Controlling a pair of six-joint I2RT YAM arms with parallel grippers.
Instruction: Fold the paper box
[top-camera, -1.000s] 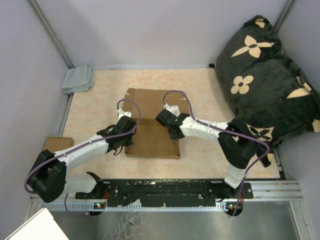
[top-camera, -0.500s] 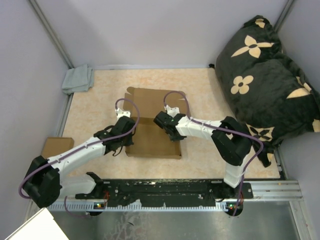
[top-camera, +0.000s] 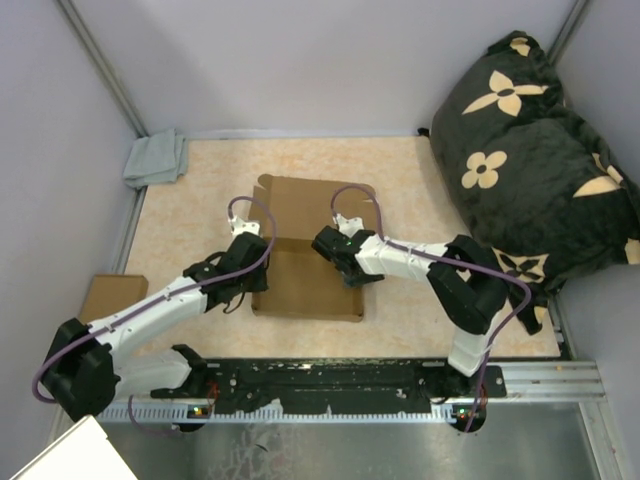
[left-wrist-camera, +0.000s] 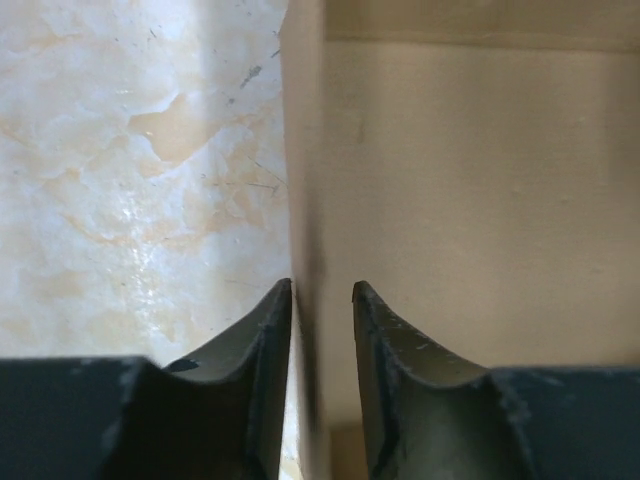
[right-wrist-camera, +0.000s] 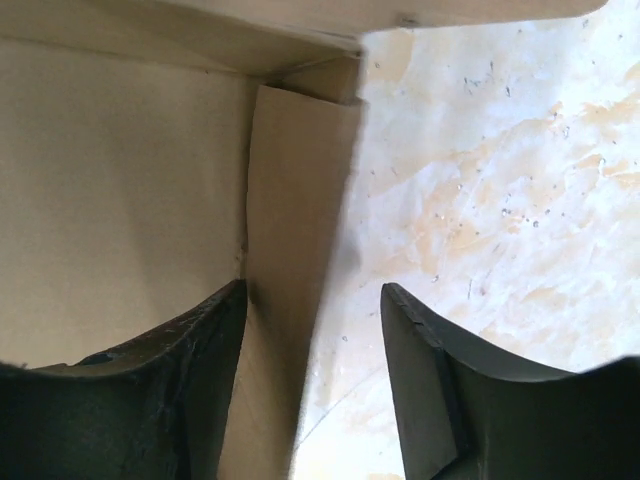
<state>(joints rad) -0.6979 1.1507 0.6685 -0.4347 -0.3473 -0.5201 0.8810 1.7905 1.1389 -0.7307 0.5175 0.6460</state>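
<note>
On the marbled beige table (top-camera: 200, 210), we see the shallow brown cardboard paper box (top-camera: 305, 285); our left gripper (left-wrist-camera: 322, 288) straddles its left wall, our right gripper (right-wrist-camera: 312, 288) its right flap, both with jaws apart.

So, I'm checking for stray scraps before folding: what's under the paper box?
Only the beige table shows around the paper box. Whatever lies directly beneath its cardboard panels is covered, so I cannot tell.

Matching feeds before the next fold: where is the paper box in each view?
Top external: paper box at picture centre.
Left wrist: paper box on the right, wall edge inside the left claw.
Right wrist: paper box on the left, side flap inside the right claw.
Shared landmark: marbled beige tabletop bordering it.
</note>
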